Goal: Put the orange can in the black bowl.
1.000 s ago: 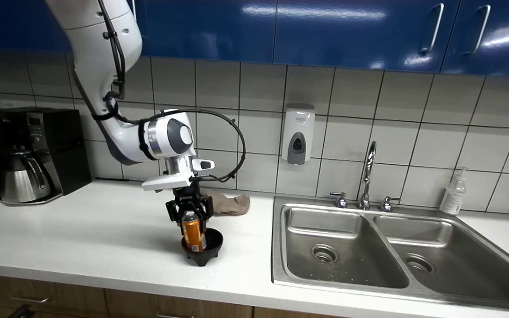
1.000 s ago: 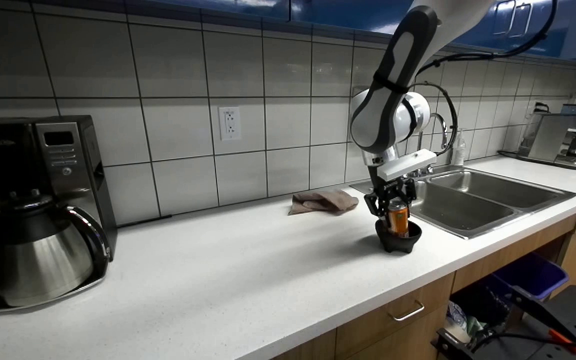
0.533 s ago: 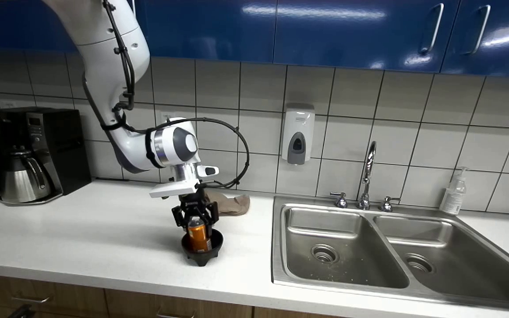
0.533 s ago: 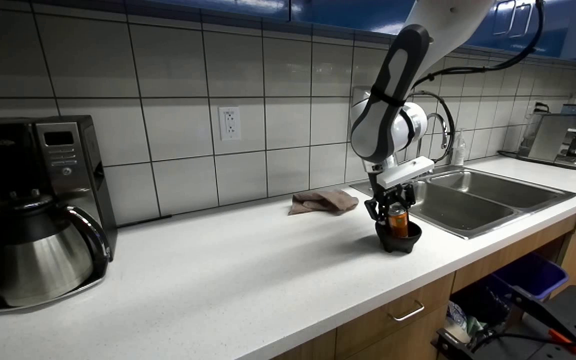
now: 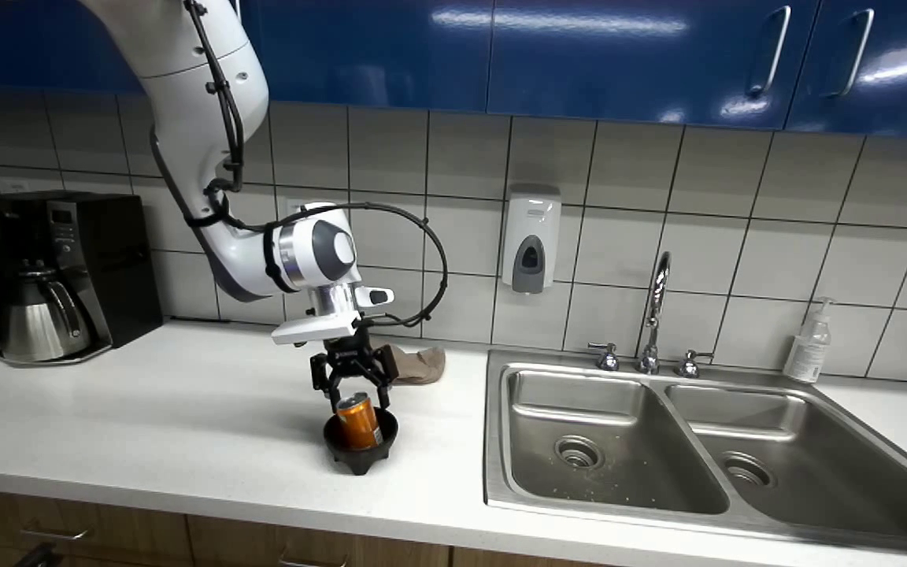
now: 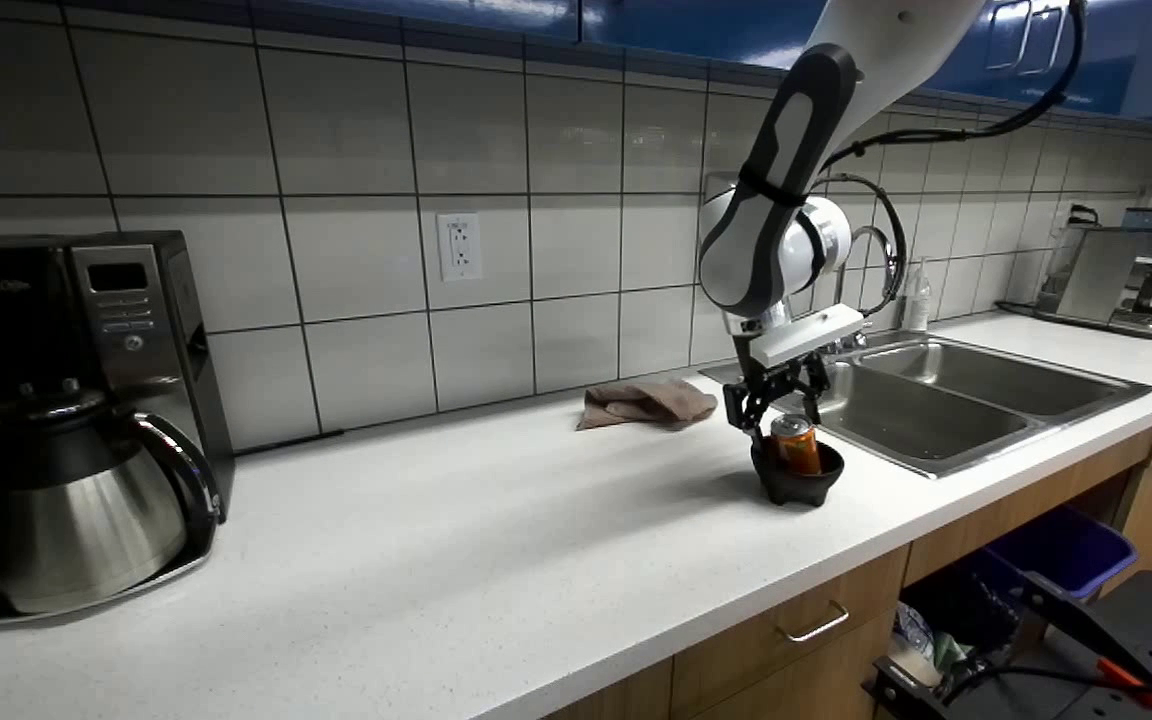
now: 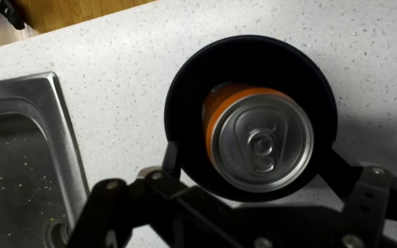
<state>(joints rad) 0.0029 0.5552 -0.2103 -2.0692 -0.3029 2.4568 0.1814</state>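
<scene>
The orange can [image 5: 360, 425] rests inside the black bowl [image 5: 359, 458] on the white counter, and both exterior views show it tilted rather than straight up. Seen from above in the wrist view, the silvery lid of the can [image 7: 261, 143] sits off the middle of the bowl [image 7: 193, 75], towards my gripper [image 7: 252, 150]. My jaws are spread wide, one finger [image 7: 172, 156] to the left and the other to the right of the can, with gaps on both sides. Just over the bowl, the gripper [image 6: 785, 425] straddles the can's top without holding it. The can's base is hidden in the bowl.
A crumpled brown cloth [image 6: 646, 404] lies behind the gripper near the tiled wall. The steel double sink [image 5: 495, 441] is set into the counter beside the bowl. A coffee maker [image 6: 151, 330] stands at the far end. The counter's front edge [image 5: 264, 505] runs close to the bowl.
The gripper moved the can a little sideways in the bowl, then its fingers spread and let go. The can now leans differently, and the gripper has shifted slightly sideways.
</scene>
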